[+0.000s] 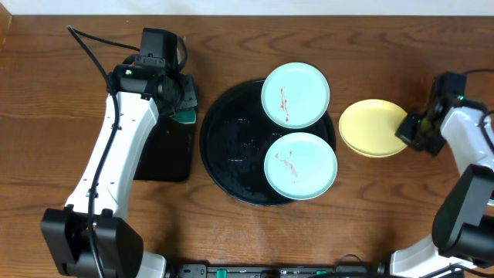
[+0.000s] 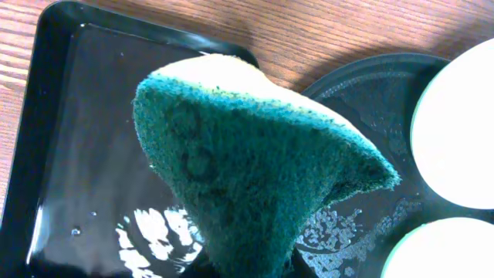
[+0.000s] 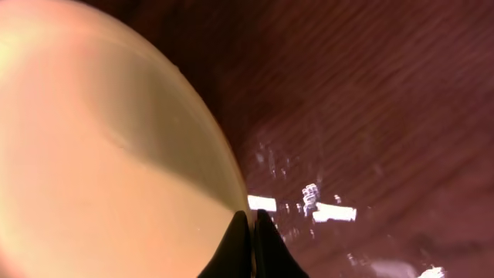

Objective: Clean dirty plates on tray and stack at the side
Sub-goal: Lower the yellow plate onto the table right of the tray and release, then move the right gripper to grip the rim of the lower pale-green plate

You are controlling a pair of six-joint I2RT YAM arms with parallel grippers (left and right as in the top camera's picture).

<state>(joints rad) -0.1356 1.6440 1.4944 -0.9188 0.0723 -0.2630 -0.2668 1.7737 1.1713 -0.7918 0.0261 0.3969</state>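
Roughly a third done, I judge: the right gripper (image 1: 413,130) pinches the rim of the yellow plate (image 1: 373,128) just left of it, off the tray (image 1: 224,147); two smeared teal plates (image 1: 295,95) lie there, right of the left gripper (image 1: 181,104), clamped on a sponge (image 2: 255,177); the wood table (image 1: 231,46) leaves stacking room.

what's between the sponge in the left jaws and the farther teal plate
Nothing loose: from the sponge to the farther teal plate, only a sliver of wooden table and the round tray's bare wet floor. The overhead view shows it best.
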